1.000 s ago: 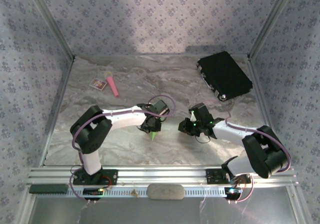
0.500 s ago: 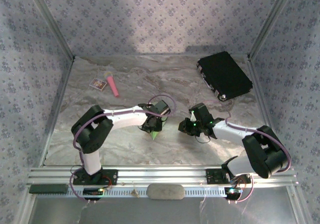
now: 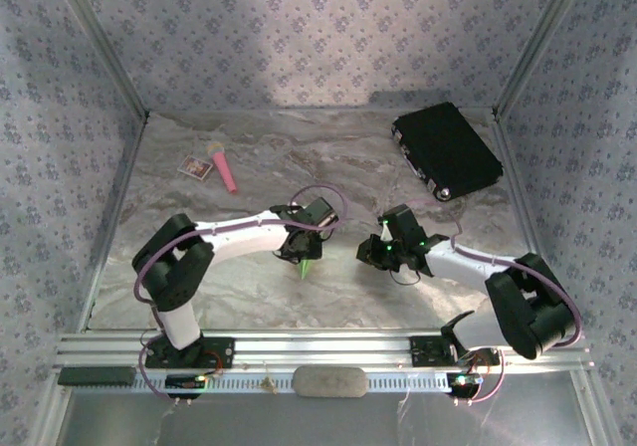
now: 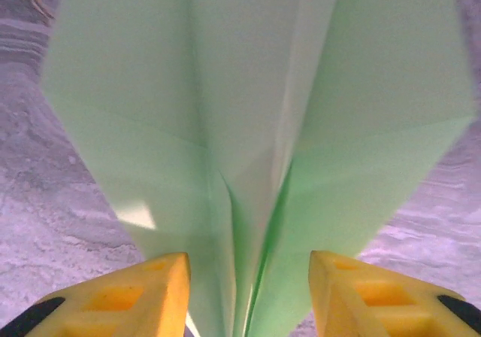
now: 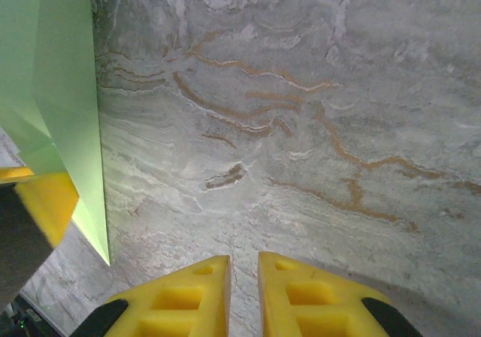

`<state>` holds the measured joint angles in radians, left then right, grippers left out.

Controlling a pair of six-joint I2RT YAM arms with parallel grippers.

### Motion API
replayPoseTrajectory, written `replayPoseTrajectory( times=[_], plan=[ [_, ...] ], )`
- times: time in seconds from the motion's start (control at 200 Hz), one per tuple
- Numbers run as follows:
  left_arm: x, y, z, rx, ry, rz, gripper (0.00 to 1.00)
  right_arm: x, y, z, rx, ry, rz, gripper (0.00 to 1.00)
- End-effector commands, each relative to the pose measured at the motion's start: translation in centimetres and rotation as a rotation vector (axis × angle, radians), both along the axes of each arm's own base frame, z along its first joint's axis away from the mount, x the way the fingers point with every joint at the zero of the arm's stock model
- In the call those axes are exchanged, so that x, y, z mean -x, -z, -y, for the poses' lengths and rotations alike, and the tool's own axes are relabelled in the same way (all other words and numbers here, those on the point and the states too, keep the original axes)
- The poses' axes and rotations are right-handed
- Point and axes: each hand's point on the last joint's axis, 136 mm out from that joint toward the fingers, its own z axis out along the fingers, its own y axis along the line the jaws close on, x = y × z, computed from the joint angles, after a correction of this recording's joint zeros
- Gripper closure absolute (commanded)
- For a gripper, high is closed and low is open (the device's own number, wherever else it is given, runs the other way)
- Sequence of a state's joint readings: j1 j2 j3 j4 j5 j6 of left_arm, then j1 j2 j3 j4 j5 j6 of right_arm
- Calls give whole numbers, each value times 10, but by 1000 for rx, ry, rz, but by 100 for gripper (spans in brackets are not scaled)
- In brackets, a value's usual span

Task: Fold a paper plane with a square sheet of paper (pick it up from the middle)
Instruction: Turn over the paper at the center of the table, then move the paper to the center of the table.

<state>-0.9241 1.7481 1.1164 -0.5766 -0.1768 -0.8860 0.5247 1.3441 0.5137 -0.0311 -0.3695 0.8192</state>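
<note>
The paper plane (image 3: 308,266) is a lime-green dart folded from the square sheet of paper, nose pointing toward the near edge at mid-table. In the left wrist view the plane (image 4: 255,111) spreads its wings ahead, and its centre fold runs down between the yellow fingers. My left gripper (image 3: 302,255) (image 4: 248,265) stands open around that fold, with a gap on each side. My right gripper (image 3: 370,252) (image 5: 244,265) hovers over bare marble to the plane's right, its fingers almost touching with nothing between them. One wing of the plane (image 5: 64,89) shows at the left edge of the right wrist view.
A black case (image 3: 446,150) lies at the back right. A pink stick with a yellow tip (image 3: 223,167) and a small white card (image 3: 196,168) lie at the back left. Patterned walls close in three sides of the marble table (image 3: 249,297).
The left gripper's jaws have spread apart from the plane's centre fold, and the left arm has shifted slightly. The plane has barely moved. The right arm has stayed put.
</note>
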Motion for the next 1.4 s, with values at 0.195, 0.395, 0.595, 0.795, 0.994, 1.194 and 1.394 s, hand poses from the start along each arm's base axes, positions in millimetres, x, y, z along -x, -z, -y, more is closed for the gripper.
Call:
replayPoseTrajectory(
  times=[0.195,0.395,0.595,0.795,0.994,1.194,1.394],
  plan=[
    [-1,-41,-8,51,-25,91,52,-15,-29,20,32,24,100,79],
    [-10,-73,-32,68,-47,218,51,-26,-66,39,79,50,249,74],
    [-22,-78,-71,148,-109,247,50,-32,-99,58,140,87,405,64],
    [-28,-69,-58,400,-46,158,45,-30,-102,64,125,121,426,59],
    [-45,-51,-39,504,-23,49,44,-28,-88,57,70,133,374,59],
    [-57,-19,-43,413,-67,-42,52,-24,-83,49,45,120,354,58],
    [-63,-4,-37,419,-78,-59,65,-21,-76,45,47,106,335,58]
  ],
)
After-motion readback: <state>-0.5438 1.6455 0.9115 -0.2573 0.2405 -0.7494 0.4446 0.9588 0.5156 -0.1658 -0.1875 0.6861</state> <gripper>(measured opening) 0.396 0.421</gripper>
